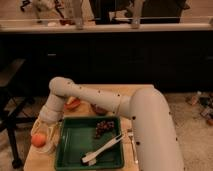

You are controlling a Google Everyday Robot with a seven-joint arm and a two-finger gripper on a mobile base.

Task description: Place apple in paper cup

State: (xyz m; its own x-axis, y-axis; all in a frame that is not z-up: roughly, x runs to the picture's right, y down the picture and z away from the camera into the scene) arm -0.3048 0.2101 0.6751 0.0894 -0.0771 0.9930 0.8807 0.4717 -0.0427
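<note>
The apple (38,139), small, round and orange-red, is at the table's front left corner, left of the green tray. Something whitish-cream that looks like the paper cup (48,146) is right beside and under it. I cannot tell whether the apple is inside the cup or just above its rim. My white arm reaches from the right across the table and bends down. My gripper (46,131) is at its end, right over the apple and cup and touching or nearly touching the apple.
A large green tray (70,150) holds a dark brown cluster (104,127) and a white utensil (102,149). A flatter orange-red item (73,103) lies behind the tray. A dark stool (10,100) stands left of the table and a dark counter runs behind it.
</note>
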